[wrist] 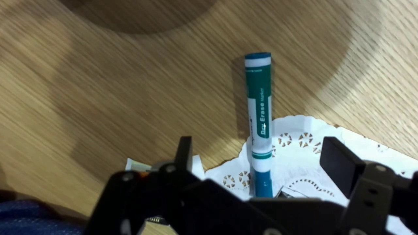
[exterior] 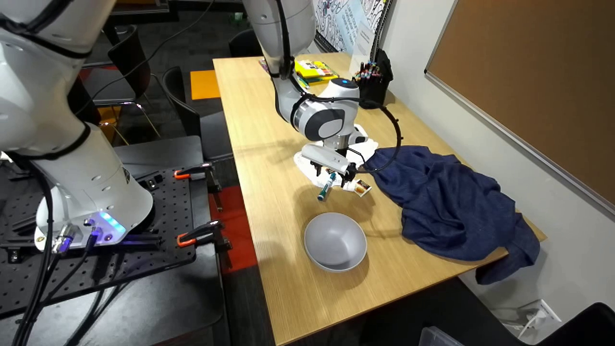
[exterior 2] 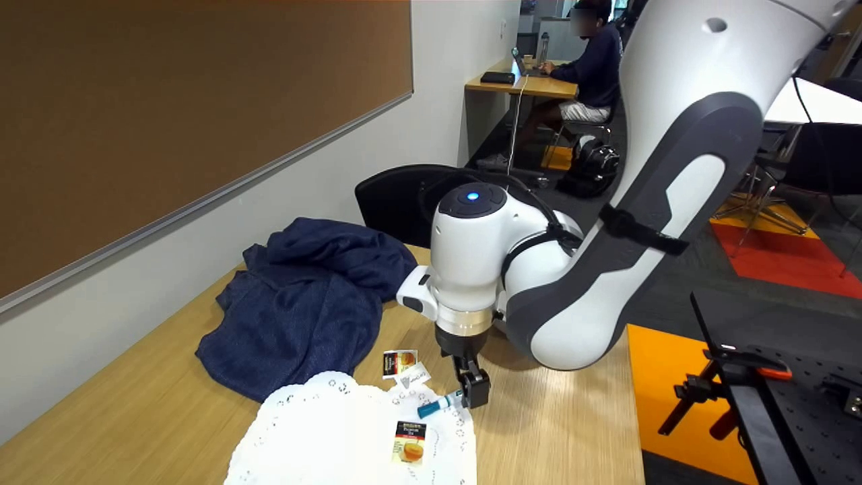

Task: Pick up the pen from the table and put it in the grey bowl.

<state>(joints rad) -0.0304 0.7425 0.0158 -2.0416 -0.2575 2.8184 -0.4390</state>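
The pen is a green and white dry erase marker with a blue-green cap point(wrist: 260, 107). It lies partly on a white doily and partly on bare wood, and shows in both exterior views point(exterior: 326, 186) point(exterior 2: 439, 405). My gripper point(wrist: 258, 158) is open, with one finger on each side of the marker's cap half and gaps on both sides. It points down over the marker in an exterior view point(exterior: 331, 175). The cap's tip meets the gripper's dark body edge in the wrist view. The grey bowl point(exterior: 336, 240) stands upright near the table's end, with nothing visible inside.
The white doily point(exterior 2: 323, 431) lies under the gripper. Tea packets lie beside the marker point(exterior 2: 409, 442) point(exterior 2: 400, 364). A crumpled navy cloth point(exterior: 451, 206) lies along the wall side. A black pen holder point(exterior: 372, 91) and yellow packs point(exterior: 314, 71) stand at the far end.
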